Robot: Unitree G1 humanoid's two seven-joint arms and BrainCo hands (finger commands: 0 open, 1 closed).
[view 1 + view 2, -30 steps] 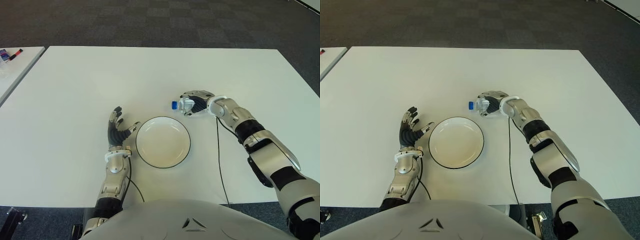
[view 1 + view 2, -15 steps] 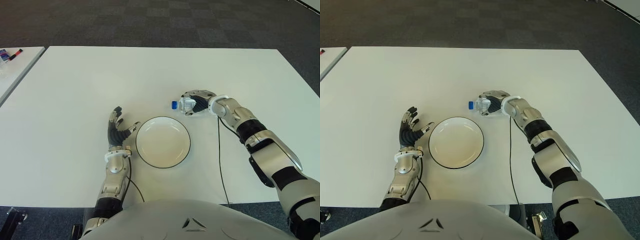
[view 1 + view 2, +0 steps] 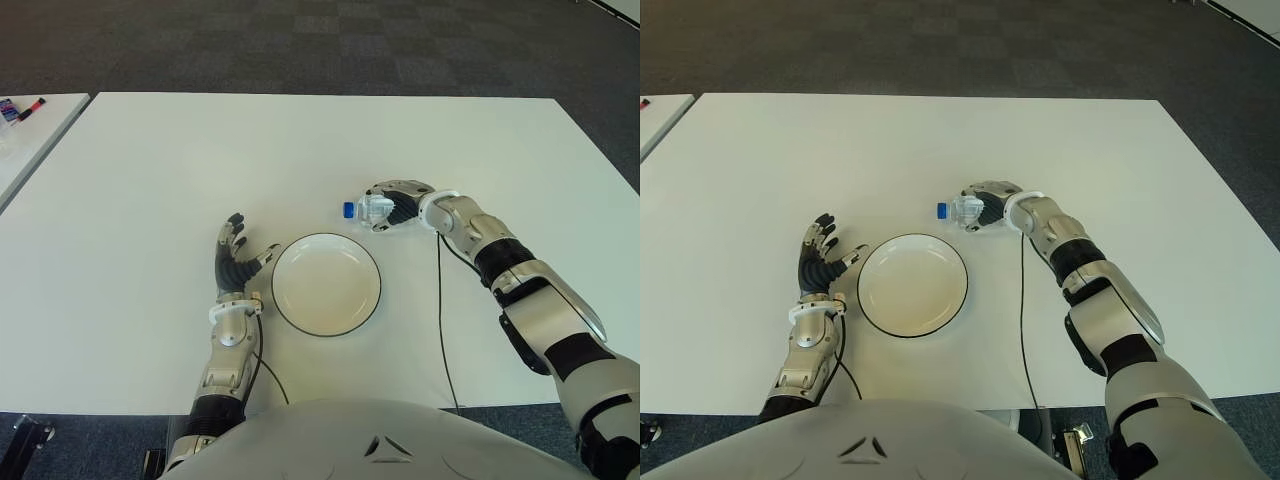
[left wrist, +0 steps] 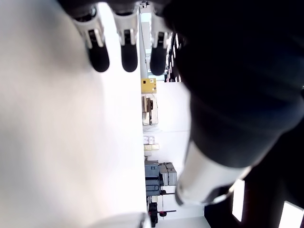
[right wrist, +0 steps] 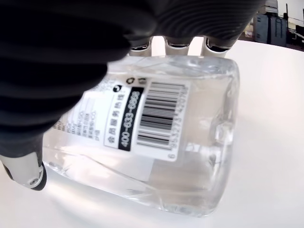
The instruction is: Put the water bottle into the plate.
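A small clear water bottle with a blue cap lies on its side on the white table, just beyond the far right rim of the plate. My right hand is over it; the right wrist view shows its fingers open on either side of the labelled bottle. The white plate with a dark rim sits bare in front of me. My left hand shows just left of the plate, fingers spread and holding nothing.
A black cable trails from my right wrist across the table toward the near edge. A second white table with small items stands at the far left. Dark carpet lies beyond the table's far edge.
My right hand has shifted very slightly to the right. The left hand, bottle and plate have not moved.
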